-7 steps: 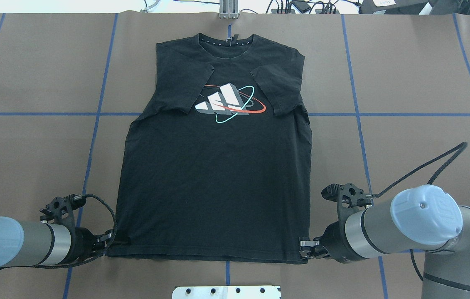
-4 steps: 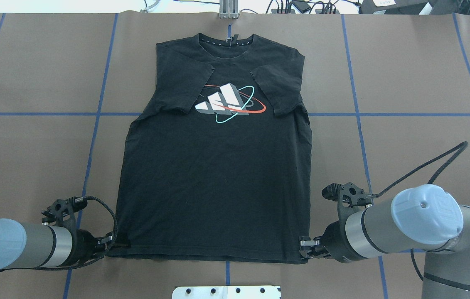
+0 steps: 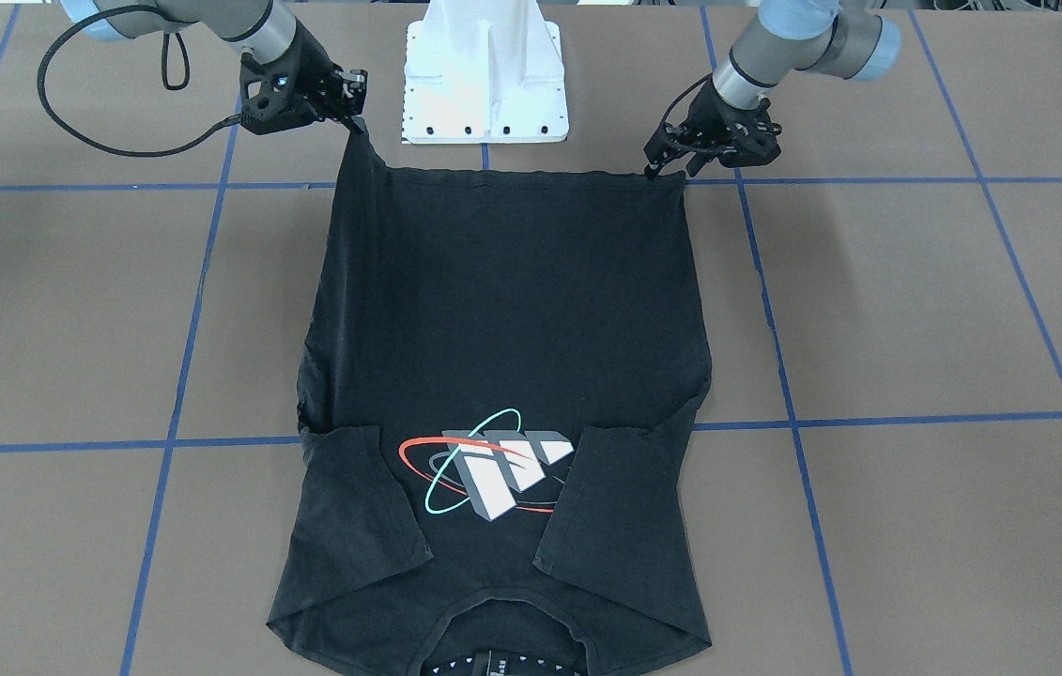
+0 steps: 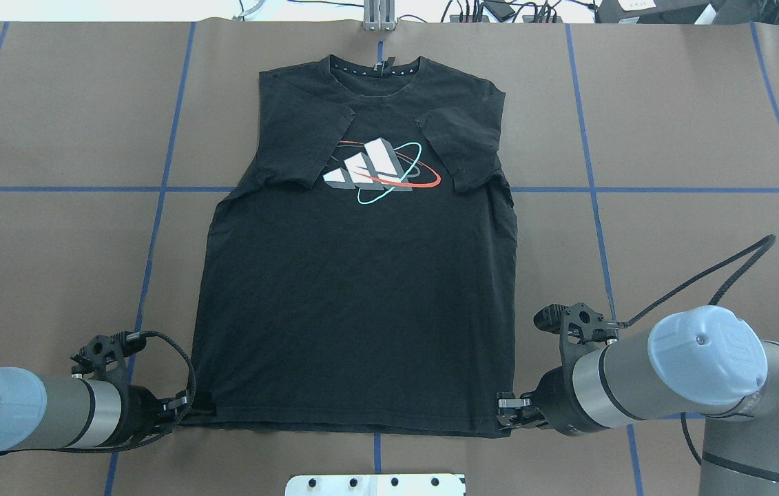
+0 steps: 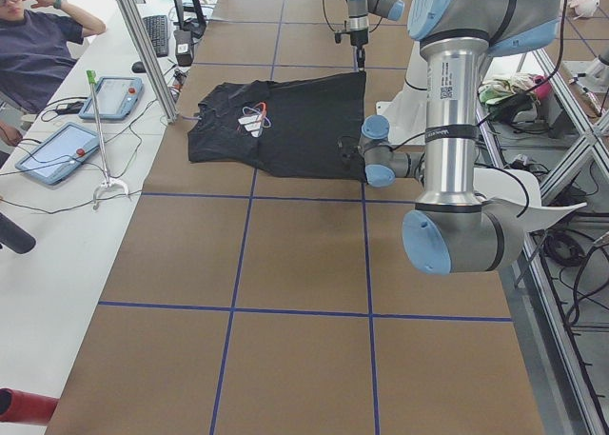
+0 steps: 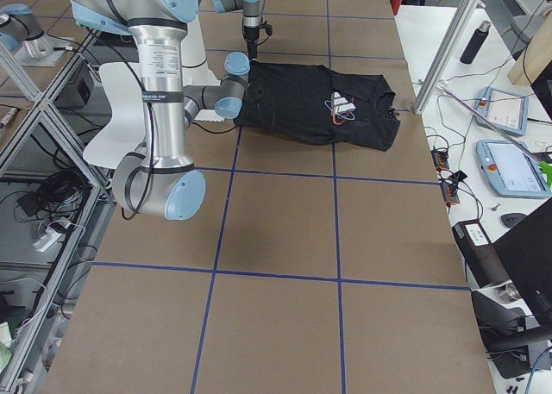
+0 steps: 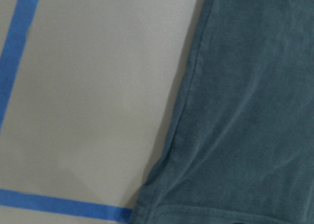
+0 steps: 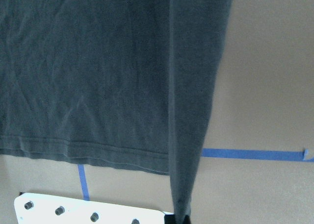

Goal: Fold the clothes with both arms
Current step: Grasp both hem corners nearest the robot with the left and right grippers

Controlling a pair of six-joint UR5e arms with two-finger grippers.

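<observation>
1. The black T-shirt (image 4: 361, 296) lies face up on the brown table (image 4: 692, 124). Its collar points away from the robot, and both sleeves are folded in on either side of the graphic (image 4: 379, 172).
2. The right gripper (image 4: 503, 410) is pinched on the hem corner on its side, and that corner rises off the table in a taut peak.
3. The left gripper (image 4: 181, 402) sits low at the other hem corner, right at the cloth's edge. Its jaws are not yet closed on it.
4. The hem lies near the white base plate (image 4: 375, 484).

Black T-shirt (image 4: 361, 310) face-up, sleeves folded inward.
</observation>
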